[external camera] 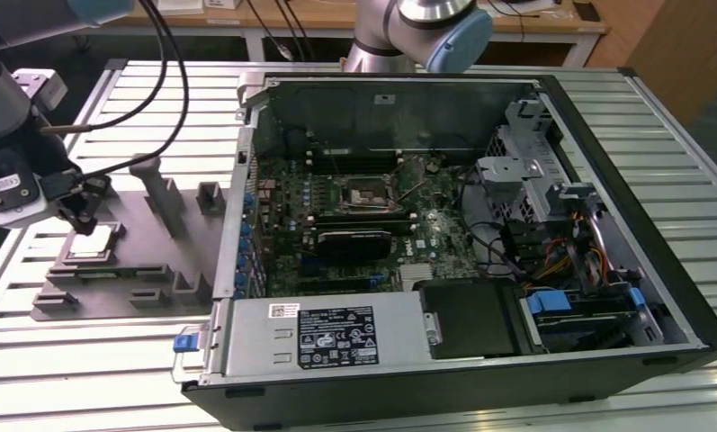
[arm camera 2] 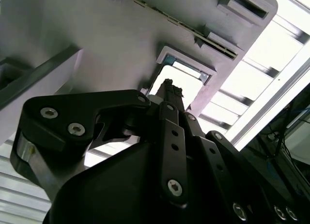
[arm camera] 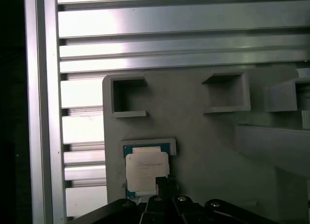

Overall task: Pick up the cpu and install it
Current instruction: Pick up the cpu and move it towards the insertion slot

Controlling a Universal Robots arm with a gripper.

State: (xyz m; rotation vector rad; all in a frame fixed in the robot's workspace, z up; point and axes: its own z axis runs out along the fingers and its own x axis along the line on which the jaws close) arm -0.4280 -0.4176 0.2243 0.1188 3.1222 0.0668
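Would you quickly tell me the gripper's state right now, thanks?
Gripper: closed on nothing; its tip is at the cpu, which lies in the grey fixture.

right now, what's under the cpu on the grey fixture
The cpu lies in a raised-rim pocket of the grey fixture; a blue-green strip shows along its edge. The pocket floor beneath is covered by the chip itself.
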